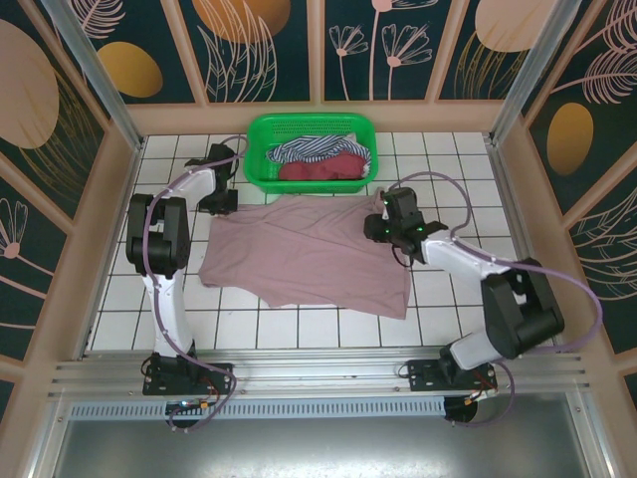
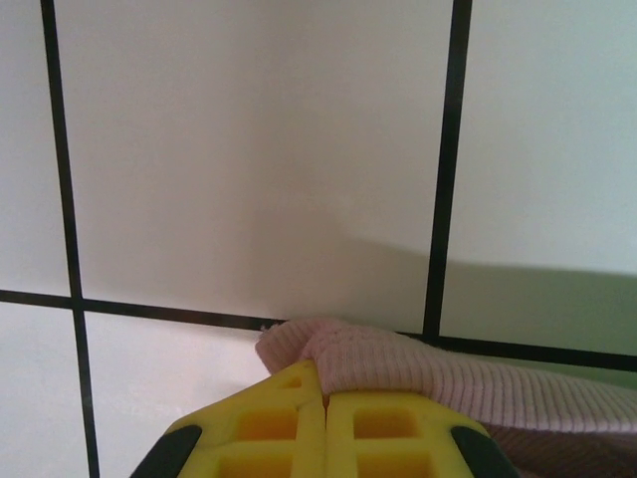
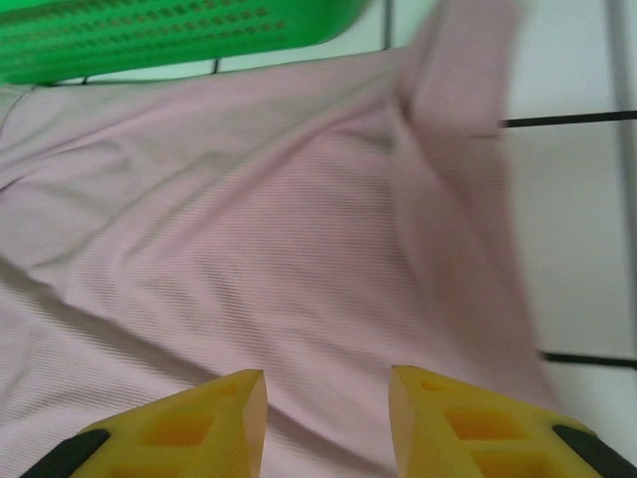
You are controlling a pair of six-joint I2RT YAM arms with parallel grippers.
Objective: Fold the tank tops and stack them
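Mauve-pink ribbed knit, the tank top (image 1: pixel 309 259) lies spread on the tiled surface (image 1: pixel 119 299), just on the near side of the green basket (image 1: pixel 261 149). I judge it light, limp and stretchy, best pinched at corners or hems. My left tool (image 2: pixel 325 388) is clenched on its far-left corner. My right tool (image 3: pixel 326 398) hangs over its right side, jaws parted, grasping nothing.

We are seeing the spread tank top (image 1: pixel 309 254) lying mid-table (image 1: pixel 119 319), with the basket (image 1: pixel 257 154) sitting just behind it, seemingly holding two bundled tops (image 1: pixel 323 159). The left gripper (image 1: pixel 227 202) is meeting its far-left corner, and the right gripper (image 1: pixel 383 224) is hanging over its far-right part.
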